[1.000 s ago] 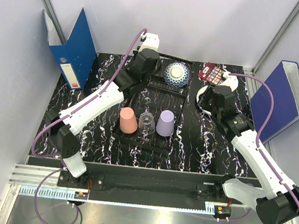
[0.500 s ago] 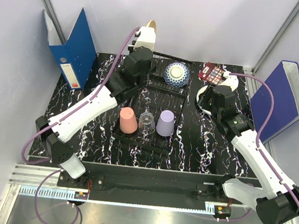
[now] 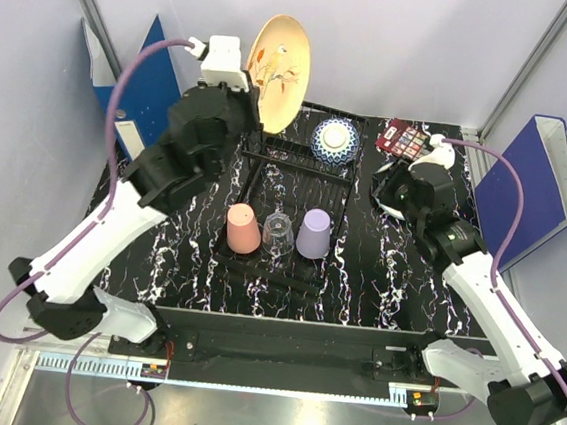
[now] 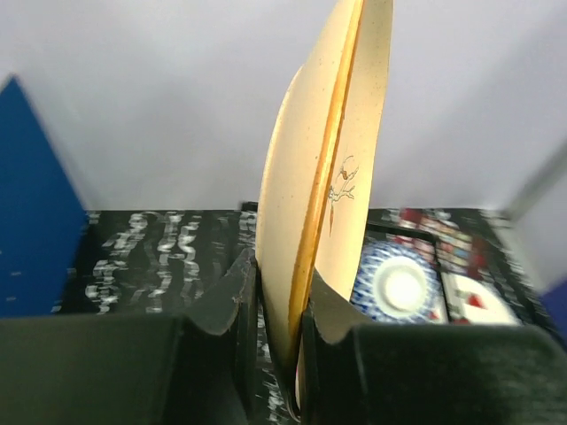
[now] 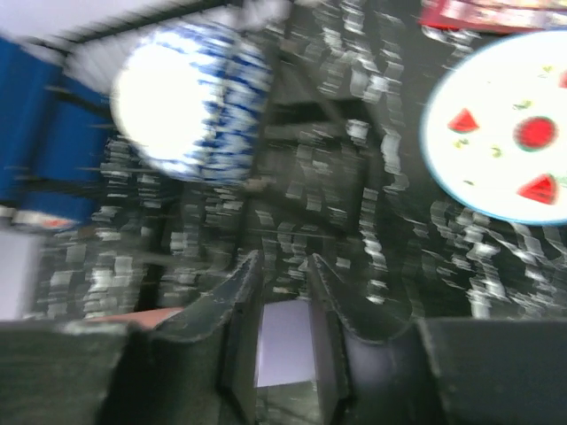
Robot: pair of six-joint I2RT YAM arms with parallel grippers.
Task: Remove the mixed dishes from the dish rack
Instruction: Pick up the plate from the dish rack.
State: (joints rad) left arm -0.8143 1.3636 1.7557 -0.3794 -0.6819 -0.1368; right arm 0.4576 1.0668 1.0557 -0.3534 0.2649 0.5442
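- Holding the cream plate (image 3: pixel 279 69) on edge, my left gripper (image 4: pixel 279 332) has its lower rim pinched between both fingers. The plate is raised over the far left corner of the rack (image 3: pixel 303 162).
- That plate is round and glossy, with an orange line at the rim and a thin brown sprig on its face.
- The rack is thin black wire, and it stands on a black table (image 3: pixel 189 254) veined with white marbling.
- I count two plates, one bowl (image 3: pixel 334 139), three cups, two blue binders (image 3: pixel 145 89) and one dark red palette (image 3: pixel 403 139).
- The cups stand upside down in a row in the rack's near part: pink cup (image 3: pixel 243 229), glass cup (image 3: pixel 279 234), lavender cup (image 3: pixel 315 233).
- The bowl, patterned blue and white, sits in the rack's far right corner with its white foot turned up to the overhead camera.
- My right gripper (image 5: pixel 283 297) hovers with only a narrow gap between its jaws and grips nothing. Lavender shows through the gap.
- Only the right wrist view shows the white plate (image 5: pixel 496 133) properly. It lies flat on the table right of the rack, blue-rimmed, printed with red watermelon slices. From above, my arm hides most of it.
- Only the left wrist view shows one finger pressed against each face of the cream plate.
- The right wrist picture is smeared, so I cannot make out fine detail there.
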